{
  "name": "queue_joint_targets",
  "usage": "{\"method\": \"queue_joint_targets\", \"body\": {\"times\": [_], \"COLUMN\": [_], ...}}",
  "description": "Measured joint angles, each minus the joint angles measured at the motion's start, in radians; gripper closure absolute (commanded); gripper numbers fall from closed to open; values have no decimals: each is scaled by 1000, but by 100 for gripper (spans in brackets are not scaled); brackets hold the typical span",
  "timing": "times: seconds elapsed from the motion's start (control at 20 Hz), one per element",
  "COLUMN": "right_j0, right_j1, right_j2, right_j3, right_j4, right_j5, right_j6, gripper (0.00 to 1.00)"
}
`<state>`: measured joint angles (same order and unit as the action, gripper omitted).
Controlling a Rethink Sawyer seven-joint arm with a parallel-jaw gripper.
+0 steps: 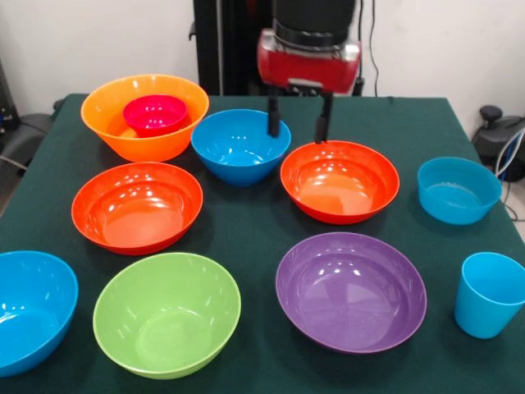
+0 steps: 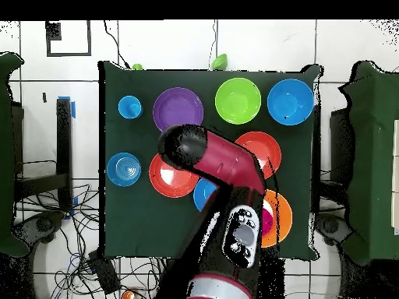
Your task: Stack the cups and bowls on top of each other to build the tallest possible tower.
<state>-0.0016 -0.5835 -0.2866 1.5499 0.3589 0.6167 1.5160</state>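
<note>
Ten pieces on the green table (image 1: 246, 222): nine bowls and one light-blue tumbler (image 1: 490, 293). Two blue bowls (image 1: 240, 144) (image 1: 31, 308), two red-orange bowls (image 1: 137, 205) (image 1: 340, 180), one lime bowl (image 1: 166, 313), one purple bowl (image 1: 351, 290), one pale-blue bowl (image 1: 458, 190), and the yellow-orange bowl (image 1: 145, 116) with the small magenta bowl (image 1: 155, 114) nested inside. The gripper (image 1: 297, 125) hangs with fingers spread, empty, between the middle blue bowl and the right red-orange bowl's far rim. Tumbler and left blue bowl crowd the table edges; bare cloth runs down the centre.
</note>
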Motion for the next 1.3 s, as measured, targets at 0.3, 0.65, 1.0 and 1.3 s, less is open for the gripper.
{"method": "queue_joint_targets", "body": {"times": [0.3, 0.65, 1.0, 1.3], "right_j0": [30, 31, 24, 1], "right_j1": [113, 303, 551, 722], "right_j2": [-22, -54, -141, -310], "right_j3": [-200, -547, -983, -1235], "right_j4": [-1, 2, 72, 280], "right_j5": [129, 268, 482, 616], "right_j6": [164, 341, 451, 472], "gripper": [0, 0, 0, 0]}}
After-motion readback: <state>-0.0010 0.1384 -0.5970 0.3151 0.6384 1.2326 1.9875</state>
